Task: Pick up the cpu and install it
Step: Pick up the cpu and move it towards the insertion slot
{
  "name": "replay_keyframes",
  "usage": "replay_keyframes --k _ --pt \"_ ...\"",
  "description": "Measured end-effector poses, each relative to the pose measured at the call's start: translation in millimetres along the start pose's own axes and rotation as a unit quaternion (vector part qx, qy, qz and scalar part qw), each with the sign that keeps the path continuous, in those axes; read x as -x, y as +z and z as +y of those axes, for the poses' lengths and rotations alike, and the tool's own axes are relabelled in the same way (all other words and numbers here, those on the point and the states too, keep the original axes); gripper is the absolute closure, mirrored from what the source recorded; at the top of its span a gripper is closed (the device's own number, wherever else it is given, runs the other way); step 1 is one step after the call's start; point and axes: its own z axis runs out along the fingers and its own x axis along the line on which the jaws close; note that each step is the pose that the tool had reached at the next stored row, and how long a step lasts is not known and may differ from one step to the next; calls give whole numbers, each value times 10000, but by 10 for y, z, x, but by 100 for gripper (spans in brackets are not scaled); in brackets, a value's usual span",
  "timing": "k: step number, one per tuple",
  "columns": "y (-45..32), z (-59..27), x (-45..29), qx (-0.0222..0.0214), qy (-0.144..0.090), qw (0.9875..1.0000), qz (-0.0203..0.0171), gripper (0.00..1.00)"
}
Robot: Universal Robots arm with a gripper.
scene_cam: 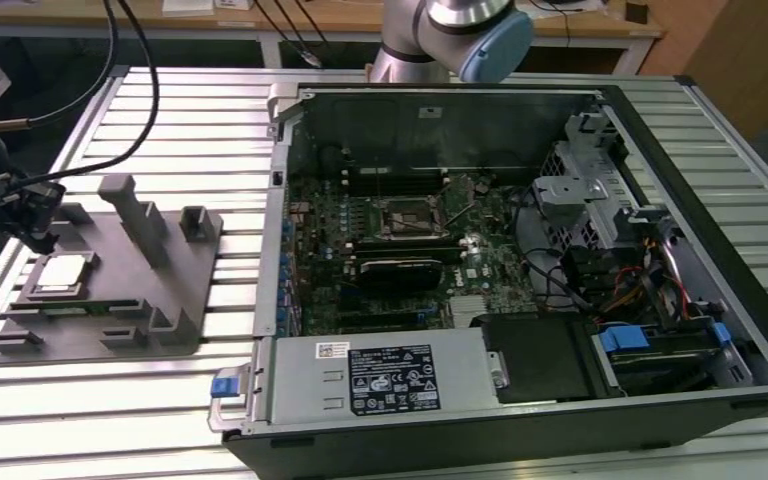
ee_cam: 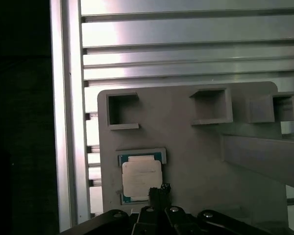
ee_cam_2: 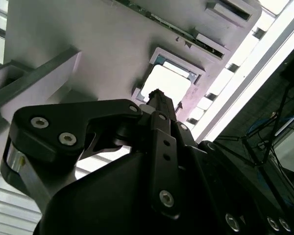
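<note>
Keeps the cpu (scene_cam: 61,275) flat, metal plate up, in a framed pocket of the grey fixture tray (scene_cam: 157,315) on the counter (scene_cam: 91,410) — stopped from sliding and squared for a pick from above, well apart from the open computer case (scene_cam: 518,425) and its socket (scene_cam: 406,222). Hangs the pincer (scene_cam: 40,238) close over the chip, pointing down, at the exterior view's left. Looks, in the first wrist view, to have fingertips (ee_cam: 159,190) pressed together, pinching nothing — cpu not yet lifted.
</note>
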Motion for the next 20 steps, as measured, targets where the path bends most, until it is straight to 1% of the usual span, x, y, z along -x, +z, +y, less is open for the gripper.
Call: replay_keyframes --k 10,20 --pt "164 -11 -52 0 0 10000 0 89" --pt "293 -19 -81 0 0 10000 0 89"
